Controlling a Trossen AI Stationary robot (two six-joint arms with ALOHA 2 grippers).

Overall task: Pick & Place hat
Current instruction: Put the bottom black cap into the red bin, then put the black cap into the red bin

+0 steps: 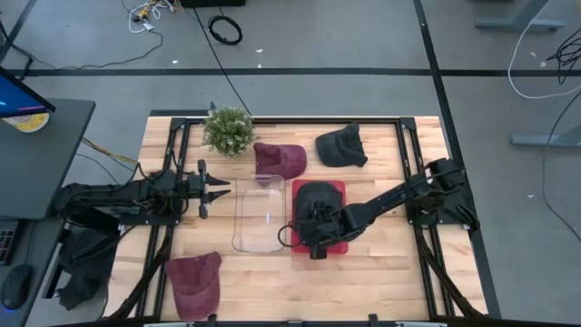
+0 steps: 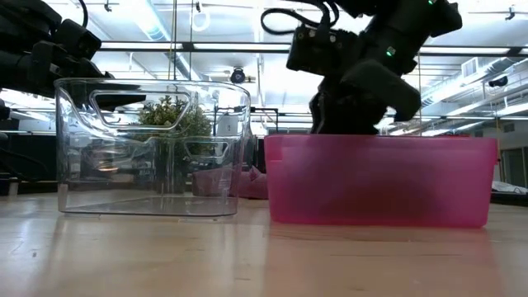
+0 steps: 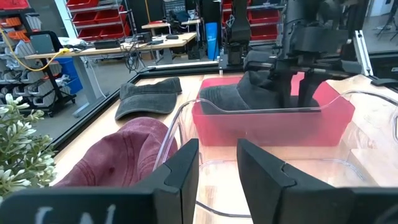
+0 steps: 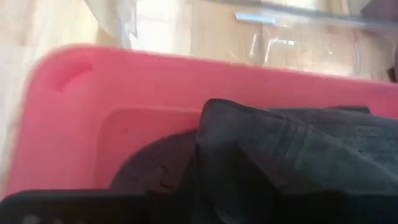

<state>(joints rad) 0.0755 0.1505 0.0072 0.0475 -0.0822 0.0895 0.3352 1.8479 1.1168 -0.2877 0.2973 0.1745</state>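
So we've got the right gripper (image 1: pixel 313 238) down inside the pink bin (image 1: pixel 339 187), which sits on the wooden table (image 1: pixel 381 272) just to the right of the clear bin (image 1: pixel 245 213), the two nearly touching. There's a black hat (image 1: pixel 315 197) lying in that pink bin, and the right arm reaches across from the right edge of the table to hang over it. In the right wrist view we see dark cap fabric (image 4: pixel 298 149) filling the space right in front of the camera with the pink wall (image 4: pixel 124 87) behind it, and we can make out the fingers as a dark strip along the bottom, but we honestly can't tell whether they're clamped on the hat or just standing around it. The left gripper (image 1: pixel 218 189) waits at the left side of the clear bin, its fingers (image 3: pixel 180 171) parted with a gap between them and nothing in it. Around the table we also spot a second black hat (image 1: pixel 340 145) near the back edge, a maroon hat (image 1: pixel 280 160) just behind the clear bin, another maroon hat (image 1: pixel 193 283) at the front left, and a small potted plant (image 1: pixel 228 130) at the back, beside the first maroon one.
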